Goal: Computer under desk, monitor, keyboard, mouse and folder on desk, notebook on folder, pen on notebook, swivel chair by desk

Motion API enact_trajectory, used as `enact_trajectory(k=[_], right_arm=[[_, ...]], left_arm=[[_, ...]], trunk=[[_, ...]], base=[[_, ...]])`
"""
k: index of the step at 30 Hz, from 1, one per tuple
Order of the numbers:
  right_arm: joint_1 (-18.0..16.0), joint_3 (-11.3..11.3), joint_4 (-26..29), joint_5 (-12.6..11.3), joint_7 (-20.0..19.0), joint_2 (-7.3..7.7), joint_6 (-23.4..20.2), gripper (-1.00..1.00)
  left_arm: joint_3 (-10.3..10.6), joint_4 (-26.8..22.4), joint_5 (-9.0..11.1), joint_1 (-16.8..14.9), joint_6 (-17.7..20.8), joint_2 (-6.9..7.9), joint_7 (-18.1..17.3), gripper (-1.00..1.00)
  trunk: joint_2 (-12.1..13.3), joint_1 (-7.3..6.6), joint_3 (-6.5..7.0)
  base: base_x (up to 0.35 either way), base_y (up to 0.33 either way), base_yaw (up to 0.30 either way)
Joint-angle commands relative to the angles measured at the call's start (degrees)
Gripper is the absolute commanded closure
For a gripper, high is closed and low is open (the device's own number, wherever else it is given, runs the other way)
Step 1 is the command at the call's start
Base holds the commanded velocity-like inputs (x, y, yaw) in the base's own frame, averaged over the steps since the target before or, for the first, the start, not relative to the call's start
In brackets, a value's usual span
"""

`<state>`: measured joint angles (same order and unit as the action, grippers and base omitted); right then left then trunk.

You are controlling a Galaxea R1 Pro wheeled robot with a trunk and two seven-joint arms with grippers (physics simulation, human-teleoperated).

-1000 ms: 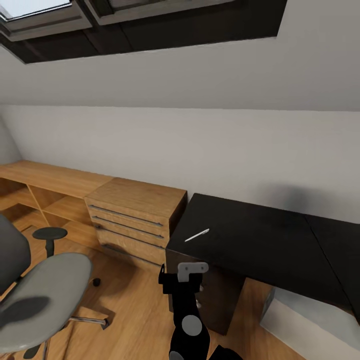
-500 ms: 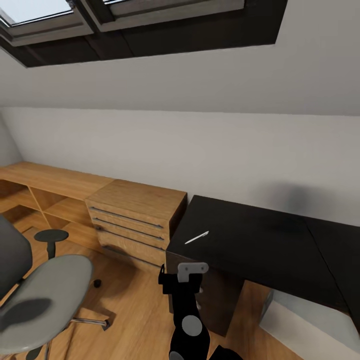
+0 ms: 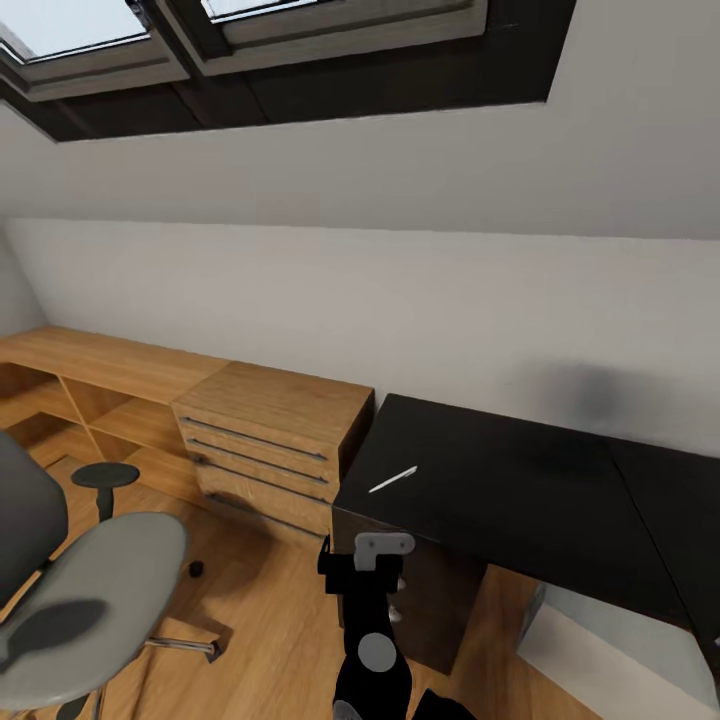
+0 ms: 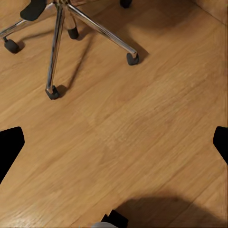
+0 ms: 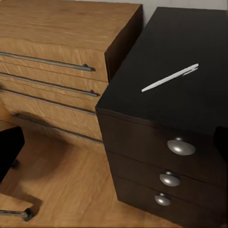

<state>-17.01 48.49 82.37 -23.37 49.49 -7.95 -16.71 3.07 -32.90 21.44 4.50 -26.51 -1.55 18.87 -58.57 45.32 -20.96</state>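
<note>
desk: I see a black top, black drawers with silver knobs
pen: white
chair: grey seat, black armrest, shiny metal legs
chest of drawers: light wood, grained, dark bar handles
floor: honey-brown planks
box under desk: pale grey, I think

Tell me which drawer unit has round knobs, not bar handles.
The black drawers under the desk with the pen on it; the light-wood chest beside it has long bar handles.
</note>
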Motion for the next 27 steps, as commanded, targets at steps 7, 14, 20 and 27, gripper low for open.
enact_trajectory(k=[7,14,20,27], right_arm=[[-1.9,-5.8,-4.1,0.3,0.2,-2.05,-0.3,-1.0],[-19.0,-8.3,-18.3,-0.1,-0.3,-2.05,-0.3,-1.0],[-33.9,-13.5,-43.9,-0.3,-12.8,-2.05,8.4,-1.0],[-35.6,-23.5,-59.1,-5.5,-18.7,-2.05,19.3,-1.0]], left_arm=[[1.4,-5.5,0.2,0.1,-1.0,-0.06,0.5,-1.0],[8.3,-19.3,-1.1,0.1,8.8,-0.21,3.6,-1.0],[16.3,-41.9,-1.1,0.1,32.7,-0.5,10.3,-1.0],[17.4,-53.9,-1.1,0.0,45.2,-6.01,11.4,-1.0]], trunk=[[2.8,-1.54,1.21],[5.6,-3.07,2.46],[8.0,-4.39,3.54],[10.8,-5.93,4.8]], base=[[0.0,0.0,0.0],[0.0,0.0,0.0],[0.0,0.0,0.0],[0.0,0.0,0.0]])
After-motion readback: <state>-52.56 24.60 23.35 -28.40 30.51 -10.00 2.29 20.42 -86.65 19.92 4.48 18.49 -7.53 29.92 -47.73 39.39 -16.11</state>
